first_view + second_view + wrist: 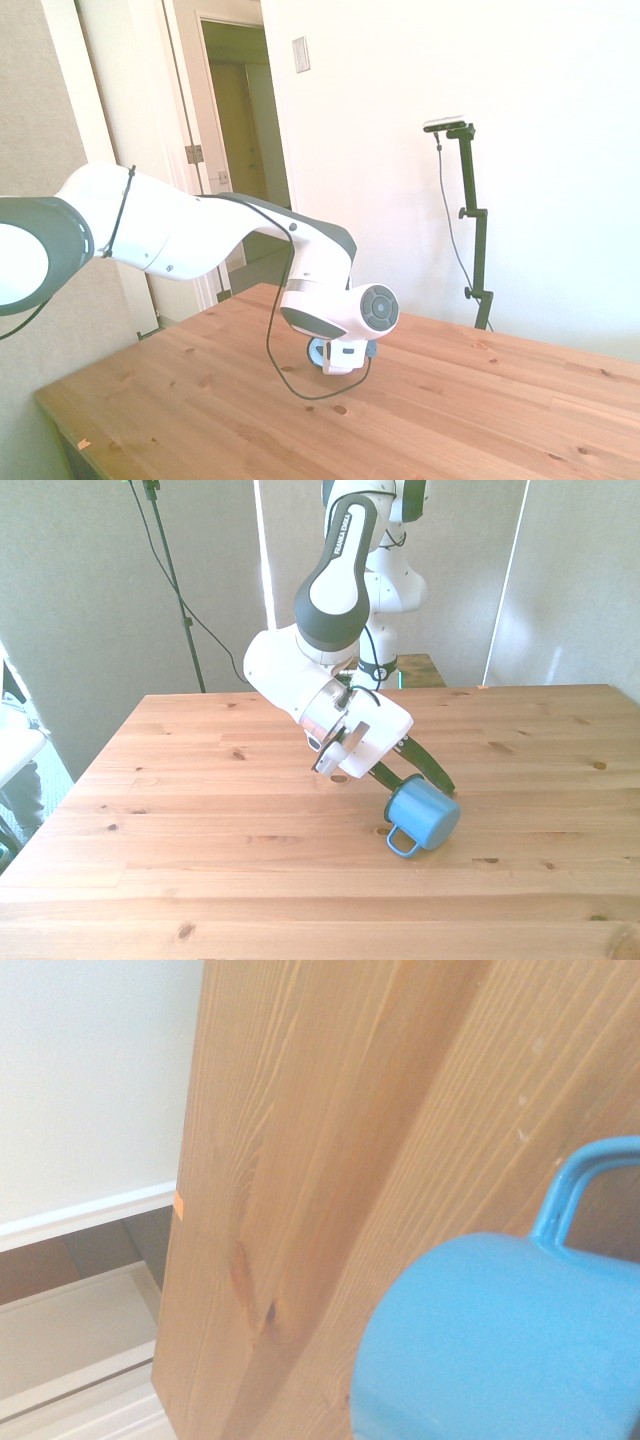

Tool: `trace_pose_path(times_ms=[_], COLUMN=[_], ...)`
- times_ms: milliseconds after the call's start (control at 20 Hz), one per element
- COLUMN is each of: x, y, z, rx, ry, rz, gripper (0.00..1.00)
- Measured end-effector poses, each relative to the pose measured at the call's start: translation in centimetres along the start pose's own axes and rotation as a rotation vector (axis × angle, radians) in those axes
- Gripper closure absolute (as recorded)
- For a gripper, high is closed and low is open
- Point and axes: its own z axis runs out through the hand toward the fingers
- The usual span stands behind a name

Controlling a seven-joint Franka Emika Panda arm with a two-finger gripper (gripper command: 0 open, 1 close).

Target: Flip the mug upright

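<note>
The light-blue mug (425, 818) leans tilted on the wooden table (200, 810), right of centre in the front view. Its loop handle (399, 842) points toward the table's near edge, and its open mouth faces up toward the arm. My gripper (425, 785) comes down at a slant from the white hand, with a dark finger on each side of the mug's upper end, its jaws open. In the side view only a sliver of the mug (317, 350) shows behind the hand. The wrist view has the mug's blue body (490, 1345) and handle (578, 1182) close up; the opening is hidden.
Bare wood surrounds the mug on all sides. A black cable (275, 350) hangs from the arm down toward the tabletop. The table's edge, marked with a small orange tag (180, 1205), shows in the wrist view with floor beyond it.
</note>
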Motion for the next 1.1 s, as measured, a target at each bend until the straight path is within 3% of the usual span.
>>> trace_pose_path(times_ms=[1000, 1050, 1100], x=[0.34, 0.32, 0.31], y=[-0.24, -0.26, -0.28], z=[0.01, 0.00, -0.01], rx=[0.017, 0.018, 0.018], ry=[-0.006, -0.006, -0.006], rz=[0.011, 0.011, 0.010], gripper=[0.00, 1.00, 1.00])
